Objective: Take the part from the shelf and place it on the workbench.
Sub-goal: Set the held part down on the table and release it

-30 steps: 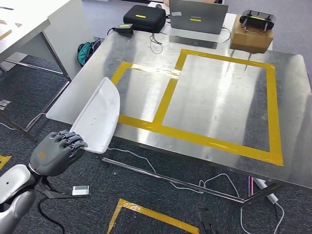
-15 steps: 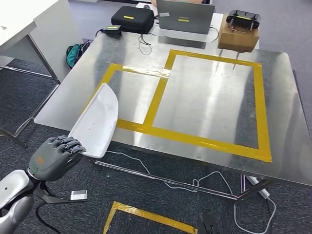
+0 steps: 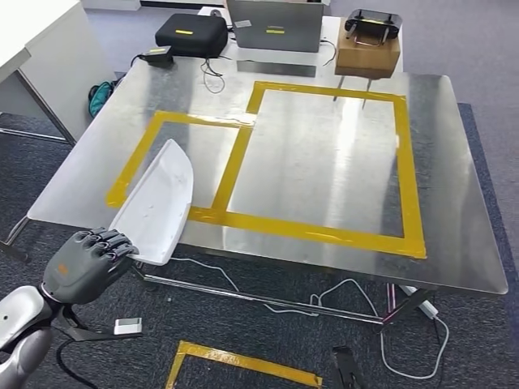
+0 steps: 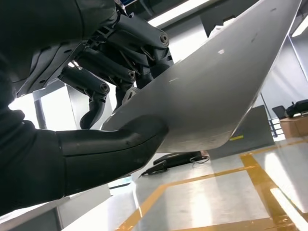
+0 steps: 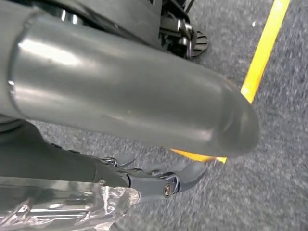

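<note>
The white curved part [image 3: 156, 204] is held at its near end by the left hand [image 3: 83, 263], seen low on the left in the head view. In the left wrist view the thumb is pressed under the part [image 4: 207, 91] and the darker fingers [image 4: 109, 67] are curled over its upper face, so the fingers are closed on it. The long axis of the part runs from the hand up and away toward the counter [image 3: 478, 243], with the far, narrower end pointing forward and slightly to the right. That far end is seen over the near left edge of the counter, against the smaller rectangle of yellow tape [image 3: 140, 146]; whether it touches the metal surface cannot be told. The wide near end hangs off the counter edge, above the carpet.

No writing on the part can be read. Yellow marks on the black case [image 3: 186, 34] and the laptop [image 3: 276, 24] at the far edge are too small to read.

In the right wrist view dark fingers [image 5: 171, 180] are shown lying over the carpet near a yellow floor stripe; whether they are open or closed cannot be told.
</note>
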Available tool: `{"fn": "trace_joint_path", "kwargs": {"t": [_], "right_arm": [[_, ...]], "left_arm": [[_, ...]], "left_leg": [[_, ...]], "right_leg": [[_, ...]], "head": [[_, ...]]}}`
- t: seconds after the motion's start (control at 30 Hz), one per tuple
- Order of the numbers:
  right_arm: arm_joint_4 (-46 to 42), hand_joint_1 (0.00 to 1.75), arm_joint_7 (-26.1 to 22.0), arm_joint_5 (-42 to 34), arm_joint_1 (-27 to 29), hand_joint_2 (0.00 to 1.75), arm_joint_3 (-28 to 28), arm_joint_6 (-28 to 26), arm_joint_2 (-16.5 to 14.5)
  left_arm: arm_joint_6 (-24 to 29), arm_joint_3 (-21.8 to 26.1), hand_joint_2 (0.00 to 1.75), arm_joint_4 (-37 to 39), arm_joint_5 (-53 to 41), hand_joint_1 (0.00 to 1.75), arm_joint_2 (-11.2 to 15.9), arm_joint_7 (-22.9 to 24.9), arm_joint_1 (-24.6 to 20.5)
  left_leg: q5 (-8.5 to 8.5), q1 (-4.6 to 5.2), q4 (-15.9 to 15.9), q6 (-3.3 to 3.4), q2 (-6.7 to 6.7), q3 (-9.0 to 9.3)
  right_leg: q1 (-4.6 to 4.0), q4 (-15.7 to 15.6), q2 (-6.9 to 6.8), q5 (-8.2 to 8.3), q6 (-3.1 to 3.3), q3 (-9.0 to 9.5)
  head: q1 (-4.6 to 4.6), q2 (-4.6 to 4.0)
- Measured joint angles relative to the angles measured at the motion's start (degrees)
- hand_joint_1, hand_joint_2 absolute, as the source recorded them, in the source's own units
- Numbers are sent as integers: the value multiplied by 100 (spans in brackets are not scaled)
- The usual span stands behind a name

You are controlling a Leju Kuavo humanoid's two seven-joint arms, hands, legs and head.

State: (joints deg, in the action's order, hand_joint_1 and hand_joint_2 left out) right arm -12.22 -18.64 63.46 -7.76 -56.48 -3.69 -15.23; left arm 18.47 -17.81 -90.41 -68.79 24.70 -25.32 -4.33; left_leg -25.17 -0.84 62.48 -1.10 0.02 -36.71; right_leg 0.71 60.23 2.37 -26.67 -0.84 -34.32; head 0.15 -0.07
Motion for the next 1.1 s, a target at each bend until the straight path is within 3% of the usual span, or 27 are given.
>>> {"fn": "trace_joint_path", "kwargs": {"t": [0.03, 0.07, 0.17, 0.5, 0.83, 1.1], "right_arm": [[0, 0, 10, 12, 0, 0, 26, -31, 0], [0, 0, 22, 27, 0, 0, 50, -54, 3], [0, 0, 41, 46, 7, 0, 93, -59, 13], [0, 0, 58, 41, 2, 0, 183, -57, 13], [1, 0, 111, 99, 3, 0, 258, 126, 13], [3, 0, 121, 165, -7, 0, 421, 250, 8]], "left_arm": [[0, 8, 175, -7, -8, 145, 3, 4, 0], [0, 14, 175, -13, -12, 145, 4, 8, 4], [-2, 19, 175, -20, -15, 145, -1, 11, 31], [-2, 19, 175, -21, -15, 145, -1, 11, 43], [-228, -45, 175, -11, -76, 145, -33, -51, -124], [-555, -567, 175, 150, -253, 145, -388, -46, -722]], "left_leg": [[74, 15, -279, 5, -5, 125], [88, 19, -438, -33, -11, 189], [89, 25, -518, -127, -27, 196], [99, 46, -513, -16, -45, 194], [119, 38, -514, -8, -45, 194], [124, 40, -514, -10, -49, 193]], "right_leg": [[-11, 2, 16, -2, -15, -11], [-24, 4, 23, -8, -7, -25], [-38, -32, 8, 4, 58, -25], [-14, -169, -6, 79, -98, 43], [-18, -168, -7, 90, -116, 35], [-17, -167, -5, 98, -121, 37]], "head": [[3, 0], [5, 1], [12, 1], [10, 0], [8, 0], [9, 0]]}}
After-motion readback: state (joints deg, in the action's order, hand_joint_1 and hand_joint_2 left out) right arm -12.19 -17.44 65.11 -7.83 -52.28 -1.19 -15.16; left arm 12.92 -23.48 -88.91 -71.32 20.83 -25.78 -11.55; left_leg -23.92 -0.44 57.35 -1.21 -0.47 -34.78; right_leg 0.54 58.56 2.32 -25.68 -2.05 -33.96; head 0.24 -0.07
